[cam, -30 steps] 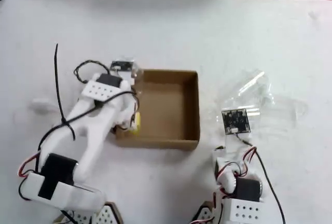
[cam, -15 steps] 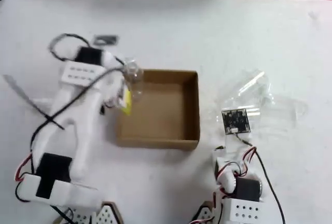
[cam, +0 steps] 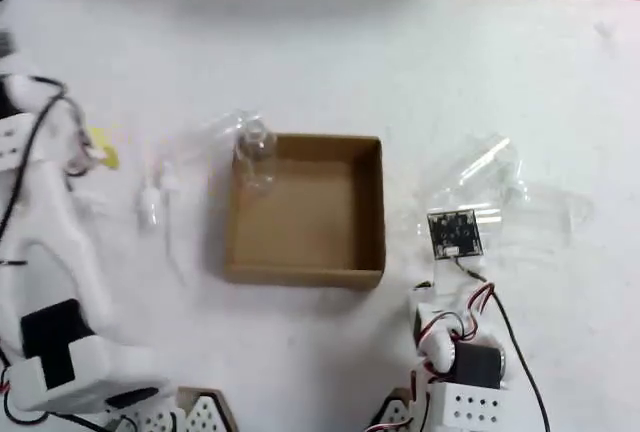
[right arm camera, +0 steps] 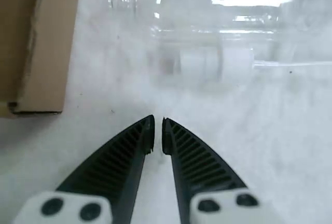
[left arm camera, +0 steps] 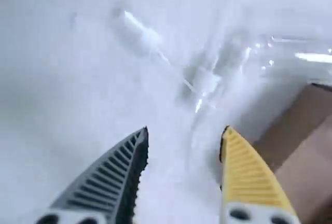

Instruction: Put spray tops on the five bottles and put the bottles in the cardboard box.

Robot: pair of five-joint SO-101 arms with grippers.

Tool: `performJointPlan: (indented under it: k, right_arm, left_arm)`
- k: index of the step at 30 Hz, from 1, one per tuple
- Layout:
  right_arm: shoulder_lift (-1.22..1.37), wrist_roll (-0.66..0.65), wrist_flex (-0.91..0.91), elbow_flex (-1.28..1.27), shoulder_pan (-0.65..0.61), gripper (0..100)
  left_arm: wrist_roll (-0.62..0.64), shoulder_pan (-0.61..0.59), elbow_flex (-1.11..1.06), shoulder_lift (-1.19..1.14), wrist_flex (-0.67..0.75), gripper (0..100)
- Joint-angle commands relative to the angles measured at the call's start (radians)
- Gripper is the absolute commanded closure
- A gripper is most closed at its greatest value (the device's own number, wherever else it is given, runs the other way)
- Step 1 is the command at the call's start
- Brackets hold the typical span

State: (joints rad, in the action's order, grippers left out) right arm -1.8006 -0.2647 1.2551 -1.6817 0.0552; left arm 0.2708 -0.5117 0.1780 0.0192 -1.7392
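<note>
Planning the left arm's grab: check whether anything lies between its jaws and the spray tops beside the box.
Nothing visible does. The left gripper, jaws open, faces the spray tops; only tabletop lies between them. The cardboard box stands aside.

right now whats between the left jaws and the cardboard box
In the high view, a loose spray top with its thin tube lies on the table between them, and a clear bottle sits at the corner of the cardboard box.

Bright overhead light, faint soft shadows
</note>
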Motion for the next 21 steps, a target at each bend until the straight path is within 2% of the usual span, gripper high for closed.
performJointPlan:
  k: [1,4,8,14,21]
  right_arm:
    - [0.001,-0.011,0.007,-0.009,0.012,98.2]
    - [0.001,-0.011,0.007,-0.009,0.012,98.2]
    - [0.001,-0.011,0.007,-0.009,0.012,98.2]
    - [0.001,-0.011,0.007,-0.009,0.012,98.2]
    - [0.001,-0.011,0.007,-0.009,0.012,98.2]
  left_arm:
    - [0.043,-0.105,0.034,0.019,0.083,78]
    - [0.101,-0.139,-0.012,-0.053,0.164,78]
    - [0.11,-0.142,-0.072,-0.22,0.293,78]
    - [0.12,-0.147,0.017,-0.409,0.278,79]
    - [0.318,-0.219,0.1,-0.526,0.278,79]
